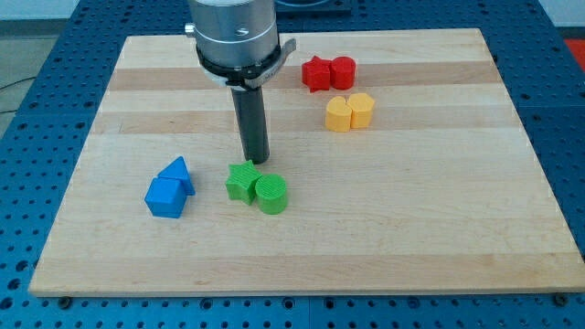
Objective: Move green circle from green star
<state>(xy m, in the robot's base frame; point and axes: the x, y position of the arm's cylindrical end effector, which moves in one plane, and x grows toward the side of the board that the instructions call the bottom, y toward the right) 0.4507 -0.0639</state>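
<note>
A pale wooden board (302, 238) is lying on a blue perforated table (37, 110), seen from slightly above. A grey cylindrical arm housing (233, 37) is reaching down from the view's top, ending in a straight dark rod. There are no fingers to open or close here, and nothing is being held; the rod simply ends in my tip (257, 162), which is sitting on the board just above the green pair, at the upper edge of the green star. Whether it is actually touching the star cannot be told.

The green star (241, 182) is lying near the board's middle, toward the view's bottom. The green circle (271, 195) is pressing against the star's lower right side, so the two are touching.

To the view's left, two blue blocks (170, 188) are resting against each other; their exact shapes are hard to make out. Toward the view's top right, a red star-like block (316, 73) is touching a red rounded block (343, 70). Just below them, two yellow blocks (350, 112) are standing side by side, touching.
</note>
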